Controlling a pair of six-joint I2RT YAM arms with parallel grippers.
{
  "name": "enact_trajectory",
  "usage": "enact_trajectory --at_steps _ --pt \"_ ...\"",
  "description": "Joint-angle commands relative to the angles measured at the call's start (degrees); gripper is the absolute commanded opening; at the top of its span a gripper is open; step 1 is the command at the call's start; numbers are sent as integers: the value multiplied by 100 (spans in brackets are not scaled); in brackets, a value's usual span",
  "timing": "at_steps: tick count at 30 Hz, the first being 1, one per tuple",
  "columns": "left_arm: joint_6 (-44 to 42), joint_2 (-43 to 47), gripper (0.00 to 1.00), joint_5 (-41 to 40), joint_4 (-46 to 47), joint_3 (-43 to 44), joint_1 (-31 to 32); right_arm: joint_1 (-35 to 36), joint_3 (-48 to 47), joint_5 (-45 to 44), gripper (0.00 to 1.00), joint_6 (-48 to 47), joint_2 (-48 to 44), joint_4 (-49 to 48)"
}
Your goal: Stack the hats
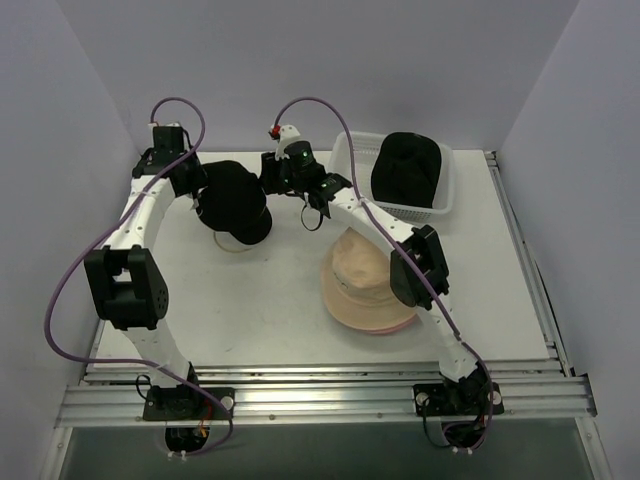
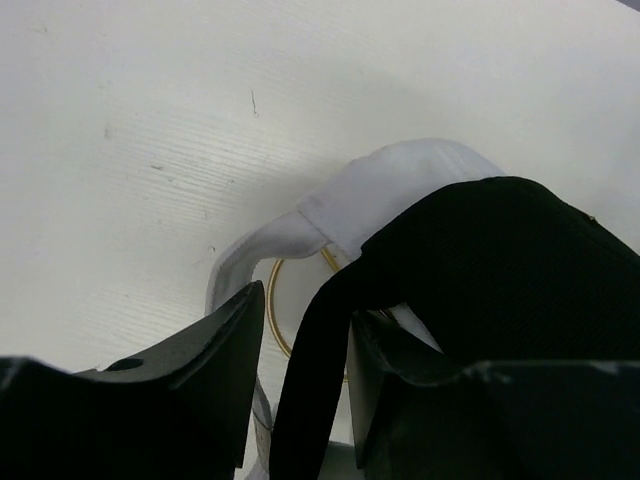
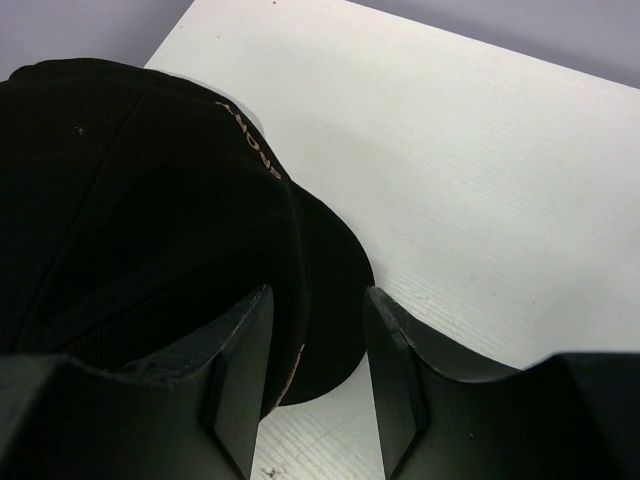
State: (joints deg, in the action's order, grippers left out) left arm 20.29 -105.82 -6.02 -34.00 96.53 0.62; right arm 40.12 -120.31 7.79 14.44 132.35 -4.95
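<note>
Top external: soft black cap (image 1: 238,195), domed, brim toward right gripper (image 3: 318,295). Jaws slack on left gripper (image 2: 305,295) around its edge, parted on right over brim.

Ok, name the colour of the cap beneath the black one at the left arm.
White cap, clearest in the left wrist view.

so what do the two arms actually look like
The left arm and right arm match: white tubes with bulky black joint housings. A purple cable loops off each. The fingers are black, blocky wedges. A small green light glows near the right wrist.
</note>
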Motion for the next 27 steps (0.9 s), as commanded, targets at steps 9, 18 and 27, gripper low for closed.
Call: enact_trajectory --at_steps 9,18,27 --pt "-386 562 63 391 -889 850 -247 14 192 -76 38 -169 -588 -50" --pt "-579 730 61 593 -969 744 -300 -4 456 -58 38 -231 -843 -76" --pt "-869 107 49 805 -511 744 -343 13 667 117 38 -213 -1063 -269"
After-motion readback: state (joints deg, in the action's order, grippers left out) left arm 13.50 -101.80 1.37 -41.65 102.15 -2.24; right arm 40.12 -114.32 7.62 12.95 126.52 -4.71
